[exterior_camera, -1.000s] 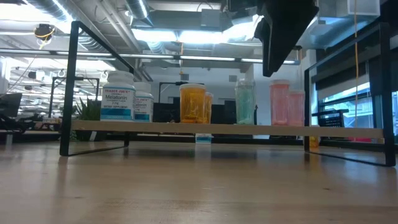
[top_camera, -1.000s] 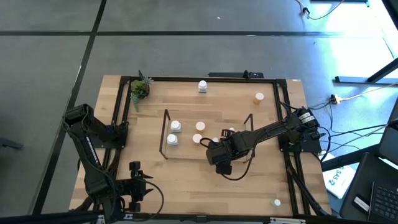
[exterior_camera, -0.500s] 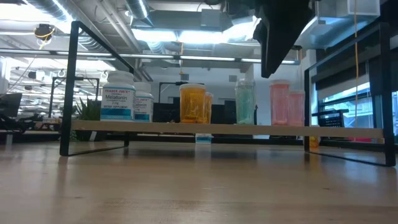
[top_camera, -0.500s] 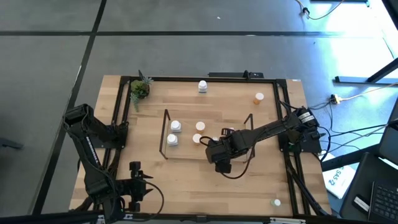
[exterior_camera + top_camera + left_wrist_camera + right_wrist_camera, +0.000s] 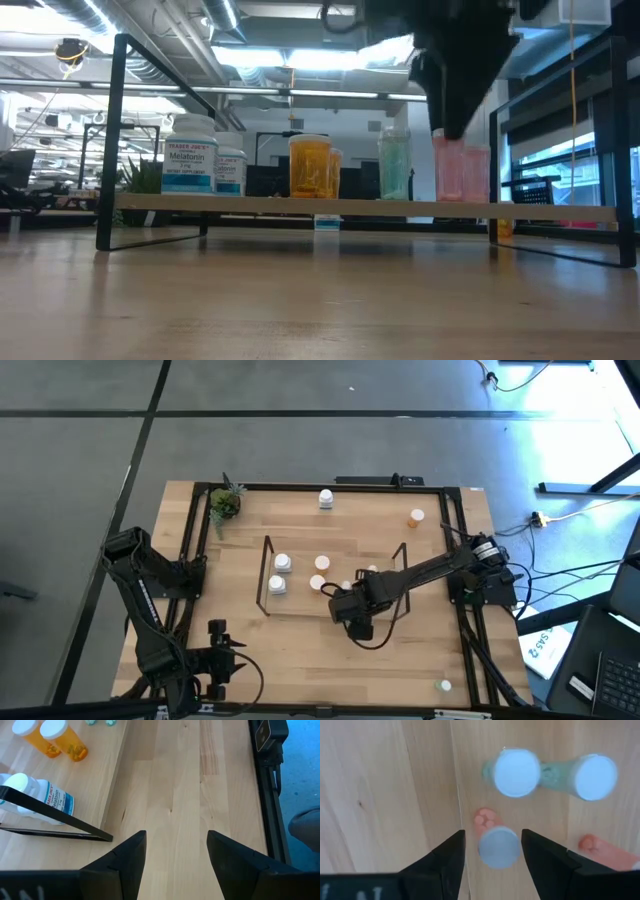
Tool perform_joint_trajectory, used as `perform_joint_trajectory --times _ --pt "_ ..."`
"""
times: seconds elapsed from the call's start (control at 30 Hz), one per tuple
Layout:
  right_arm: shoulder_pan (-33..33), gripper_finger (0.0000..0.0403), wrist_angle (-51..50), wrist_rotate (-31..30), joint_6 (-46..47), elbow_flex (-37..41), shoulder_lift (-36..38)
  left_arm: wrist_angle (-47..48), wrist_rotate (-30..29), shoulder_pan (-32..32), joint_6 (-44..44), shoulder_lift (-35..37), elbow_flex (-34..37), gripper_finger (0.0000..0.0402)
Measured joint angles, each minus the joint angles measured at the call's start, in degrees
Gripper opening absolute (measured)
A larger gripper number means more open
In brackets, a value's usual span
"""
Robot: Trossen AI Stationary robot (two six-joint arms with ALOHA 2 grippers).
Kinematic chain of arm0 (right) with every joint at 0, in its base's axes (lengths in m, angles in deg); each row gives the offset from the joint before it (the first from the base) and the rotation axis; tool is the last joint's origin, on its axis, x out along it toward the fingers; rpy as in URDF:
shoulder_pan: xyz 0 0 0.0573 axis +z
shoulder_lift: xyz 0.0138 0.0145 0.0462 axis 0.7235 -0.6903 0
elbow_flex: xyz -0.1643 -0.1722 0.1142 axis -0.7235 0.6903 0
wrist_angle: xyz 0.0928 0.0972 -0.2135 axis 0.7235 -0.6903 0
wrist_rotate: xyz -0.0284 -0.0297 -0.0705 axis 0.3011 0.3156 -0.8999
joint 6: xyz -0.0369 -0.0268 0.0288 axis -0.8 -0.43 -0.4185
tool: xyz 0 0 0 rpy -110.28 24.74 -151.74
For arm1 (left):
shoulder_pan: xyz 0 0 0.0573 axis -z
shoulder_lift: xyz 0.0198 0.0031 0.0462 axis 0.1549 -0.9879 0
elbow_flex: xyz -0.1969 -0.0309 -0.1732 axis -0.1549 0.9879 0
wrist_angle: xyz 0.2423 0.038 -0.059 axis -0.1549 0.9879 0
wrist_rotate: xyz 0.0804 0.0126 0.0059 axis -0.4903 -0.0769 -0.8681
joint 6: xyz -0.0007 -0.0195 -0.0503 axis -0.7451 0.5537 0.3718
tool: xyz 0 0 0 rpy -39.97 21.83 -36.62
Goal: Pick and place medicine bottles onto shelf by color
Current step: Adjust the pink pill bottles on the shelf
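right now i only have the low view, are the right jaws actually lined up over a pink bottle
observer: yes, the right wrist view shows the pink bottle centred between the open jaws, with gaps on both sides.
operator: any bottles still off the shelf
observer: the high view shows a white bottle and an orange bottle beyond the shelf.
operator: where's the left arm
observer: the left arm sits by the near left corner, jaws open.
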Motion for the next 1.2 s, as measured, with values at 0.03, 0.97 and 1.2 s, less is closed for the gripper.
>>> perform_joint_trajectory --times 0.03,0.97,1.2 --pt "0.0 0.0196 0.0 0.0 -0.5 0.0 -0.5 0.0 0.0 0.0 0.0 0.0 0.0 0.0203" --pt "-0.7 0.0119 -1.6 -0.3 -0.9 0.0 -2.6 -0.1 0.0 0.0 0.1 0.0 0.0 0.0203" --pt "-0.7 0.0123 -1.6 0.0 -1.1 0.0 -2.5 -0.1 0.0 0.0 0.1 0.0 0.0 0.0203"
